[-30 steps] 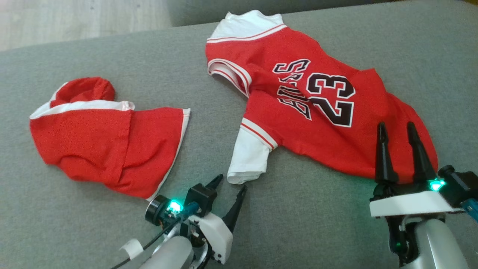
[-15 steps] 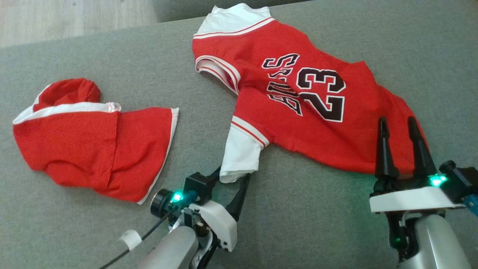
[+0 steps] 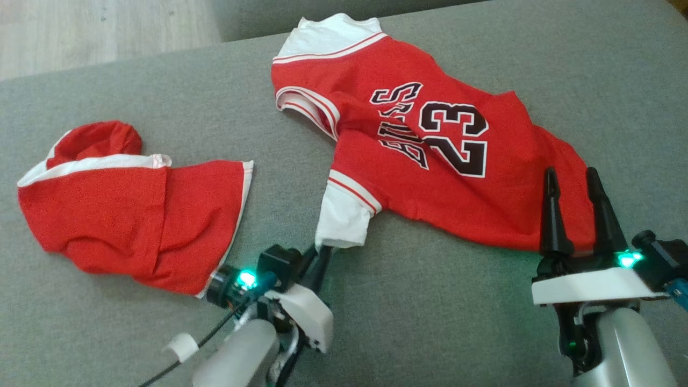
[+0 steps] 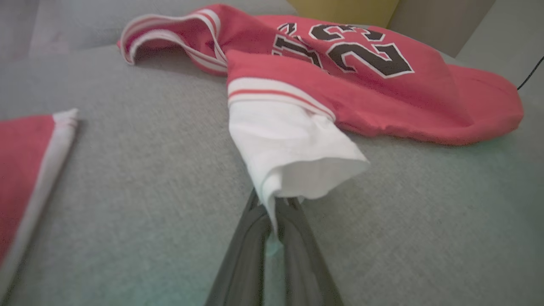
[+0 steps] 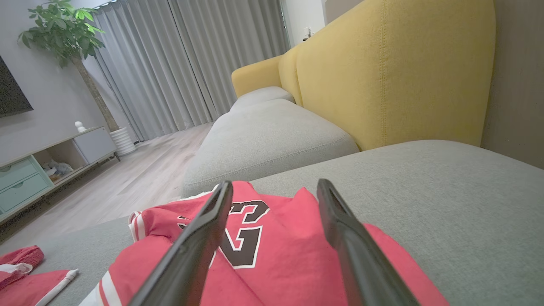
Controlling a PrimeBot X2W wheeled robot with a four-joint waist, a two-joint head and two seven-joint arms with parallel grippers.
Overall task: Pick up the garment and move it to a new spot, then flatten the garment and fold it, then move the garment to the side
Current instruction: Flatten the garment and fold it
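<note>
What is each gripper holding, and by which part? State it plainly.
The left gripper has its jaws shut on the jersey, at the cuff of its white sleeve. The right gripper, jaws open over the jersey, holds nothing.

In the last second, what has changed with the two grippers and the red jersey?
The left gripper moved forward to the white sleeve and closed on its cuff; a second ago it was open, short of it. The right gripper stayed open over the lower edge of the jersey. The jersey and the red shorts lie as before; the head view's small shift is the camera's.
</note>
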